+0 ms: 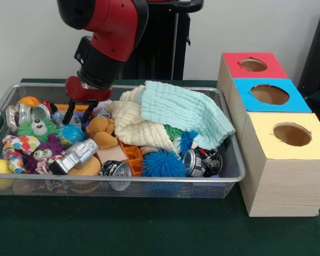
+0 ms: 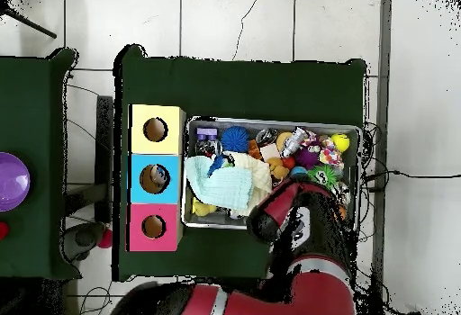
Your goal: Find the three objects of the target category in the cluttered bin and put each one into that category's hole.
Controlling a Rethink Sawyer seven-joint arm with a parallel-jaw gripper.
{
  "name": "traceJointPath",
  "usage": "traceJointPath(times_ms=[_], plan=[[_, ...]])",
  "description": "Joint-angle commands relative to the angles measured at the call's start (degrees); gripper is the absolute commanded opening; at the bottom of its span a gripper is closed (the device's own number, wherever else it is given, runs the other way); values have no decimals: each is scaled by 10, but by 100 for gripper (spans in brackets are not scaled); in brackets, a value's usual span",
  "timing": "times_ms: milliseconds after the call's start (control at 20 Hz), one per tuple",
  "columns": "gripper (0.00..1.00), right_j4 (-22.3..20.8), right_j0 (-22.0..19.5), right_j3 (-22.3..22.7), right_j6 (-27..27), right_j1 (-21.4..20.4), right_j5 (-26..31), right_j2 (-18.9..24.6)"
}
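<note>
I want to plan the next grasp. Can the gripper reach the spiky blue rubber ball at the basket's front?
Probably yes: the spiky blue rubber ball lies uncovered on top, and the gripper hangs over the wire mesh basket.

The red and black arm (image 1: 109,37) reaches down from above into the far left part of the bin (image 1: 232,160). Its gripper (image 1: 79,116) points downward, black fingers (image 1: 69,113) spread apart, holding nothing.
</note>
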Motion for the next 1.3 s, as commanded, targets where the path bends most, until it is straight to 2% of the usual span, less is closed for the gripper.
traceJointPath(times_ms=[50,600,1100,1250,1300], plan=[[100,-54,4,-91,167,85,-49,-66],[100,-2,13,-97,141,99,-74,-94],[100,16,-1,-89,92,92,-69,-81],[100,22,-11,-82,93,79,-91,-68],[0,20,-17,-78,91,74,-105,-60]])
